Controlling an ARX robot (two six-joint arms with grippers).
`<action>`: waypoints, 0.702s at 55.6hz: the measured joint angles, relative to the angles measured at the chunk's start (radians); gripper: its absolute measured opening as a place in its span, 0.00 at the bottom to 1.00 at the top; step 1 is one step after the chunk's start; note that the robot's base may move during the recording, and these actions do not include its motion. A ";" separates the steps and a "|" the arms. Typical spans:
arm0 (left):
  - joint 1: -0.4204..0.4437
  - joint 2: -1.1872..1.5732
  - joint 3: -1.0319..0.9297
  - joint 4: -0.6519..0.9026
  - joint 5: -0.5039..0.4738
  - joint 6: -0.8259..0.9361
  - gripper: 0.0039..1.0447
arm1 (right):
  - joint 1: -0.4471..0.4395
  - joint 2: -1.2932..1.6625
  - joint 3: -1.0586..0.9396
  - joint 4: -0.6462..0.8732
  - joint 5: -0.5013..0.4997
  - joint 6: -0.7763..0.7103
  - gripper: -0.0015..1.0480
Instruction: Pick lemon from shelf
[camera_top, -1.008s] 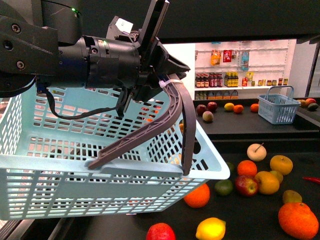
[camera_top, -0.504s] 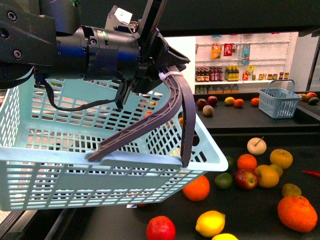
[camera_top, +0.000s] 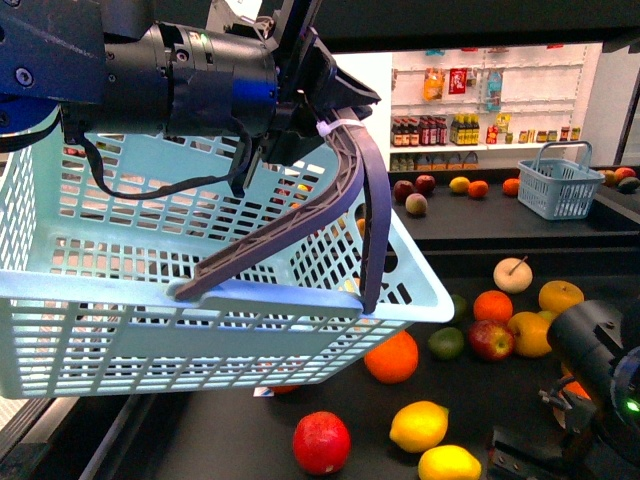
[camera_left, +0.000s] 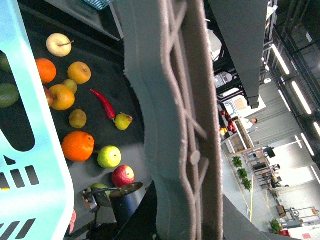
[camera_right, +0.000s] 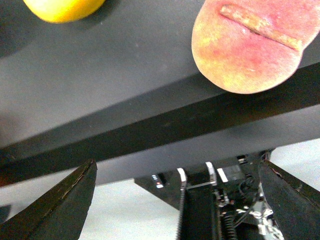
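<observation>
On the left, the left gripper (camera_top: 312, 118) has its jaws clenched on the ribbed grey-brown plastic handle (camera_top: 330, 205) of a pale-blue slotted basket (camera_top: 150, 300), held above the shelf (camera_top: 240, 435). The lemon (camera_top: 419, 425), a glossy oval, lies on the shelf's flat matt-black surface, right of a red fruit (camera_top: 321, 442), its long axis roughly across the view. A second yellow fruit (camera_top: 449, 464) sits just beside it. The right gripper (camera_right: 177, 167), jaws spread wide and empty, is the nearer, I'd say, low by the shelf's front edge with the lemon off to its left.

Bright overhead shop light; right wrist view perhaps slightly blurred.
</observation>
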 joint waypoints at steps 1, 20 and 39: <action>0.000 0.000 0.000 0.000 0.000 0.000 0.08 | 0.003 0.006 0.011 -0.004 -0.002 0.010 0.93; 0.000 0.000 0.000 0.000 0.001 0.000 0.08 | 0.076 0.172 0.317 -0.132 -0.016 0.214 0.93; 0.000 0.000 0.000 0.000 0.002 -0.001 0.08 | 0.076 0.312 0.487 -0.159 0.024 0.282 0.93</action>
